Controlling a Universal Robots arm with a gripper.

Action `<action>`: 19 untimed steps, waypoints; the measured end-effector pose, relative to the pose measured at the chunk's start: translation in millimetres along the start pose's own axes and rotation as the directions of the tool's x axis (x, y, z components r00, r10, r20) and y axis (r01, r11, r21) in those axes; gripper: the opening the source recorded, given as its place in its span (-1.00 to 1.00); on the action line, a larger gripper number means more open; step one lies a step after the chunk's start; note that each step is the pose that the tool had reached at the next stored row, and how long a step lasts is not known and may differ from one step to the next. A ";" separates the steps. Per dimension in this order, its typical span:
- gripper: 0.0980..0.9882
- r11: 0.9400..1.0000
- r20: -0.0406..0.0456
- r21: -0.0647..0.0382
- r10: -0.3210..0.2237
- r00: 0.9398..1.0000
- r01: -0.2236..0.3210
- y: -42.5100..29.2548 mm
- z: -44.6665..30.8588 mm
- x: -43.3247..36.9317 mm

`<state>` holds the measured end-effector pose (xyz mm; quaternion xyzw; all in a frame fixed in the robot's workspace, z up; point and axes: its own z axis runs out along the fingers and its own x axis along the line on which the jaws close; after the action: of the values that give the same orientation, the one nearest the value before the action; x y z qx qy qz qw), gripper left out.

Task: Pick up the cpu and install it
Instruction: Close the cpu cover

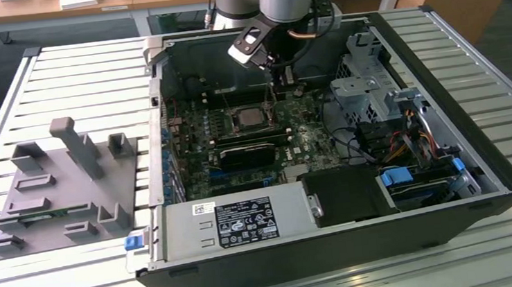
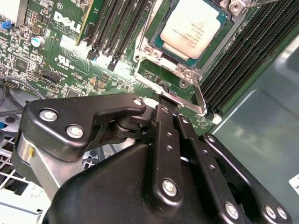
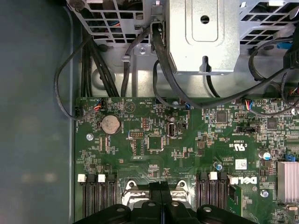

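Observation:
The cpu (image 1: 252, 118), a square chip with a shiny silver top, lies flat in its socket on the green motherboard (image 1: 307, 142) inside the open computer case. In the second wrist view the cpu (image 2: 191, 25) sits within the metal socket frame, whose thin wire lever (image 2: 198, 95) runs along one side. My gripper (image 1: 280, 79) hangs just behind the socket in the exterior view. Its black fingers (image 2: 161, 123) are pressed together, their tips (image 2: 164, 99) right at the lever wire, apart from the chip. The gripper (image 3: 161, 186) is shut and holds nothing.
A black block (image 1: 252, 154) lies in front of the socket. A grey power supply (image 1: 235, 222) fills the case's near edge. A metal drive cage (image 1: 371, 78) and cables (image 3: 159, 60) stand at the exterior view's right. A grey fixture (image 1: 64, 181) sits on the table's left.

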<state>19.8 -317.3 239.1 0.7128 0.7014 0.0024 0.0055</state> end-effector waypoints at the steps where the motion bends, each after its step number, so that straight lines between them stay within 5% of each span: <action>1: -0.98 1.000 0.000 0.000 0.000 1.000 0.000 -0.3 0.0 0.0; 19: -0.98 1.000 0.000 0.000 0.000 1.000 0.000 -8.8 1.4 -0.2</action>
<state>11.0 -317.3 237.6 0.7128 0.7013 0.0023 0.0056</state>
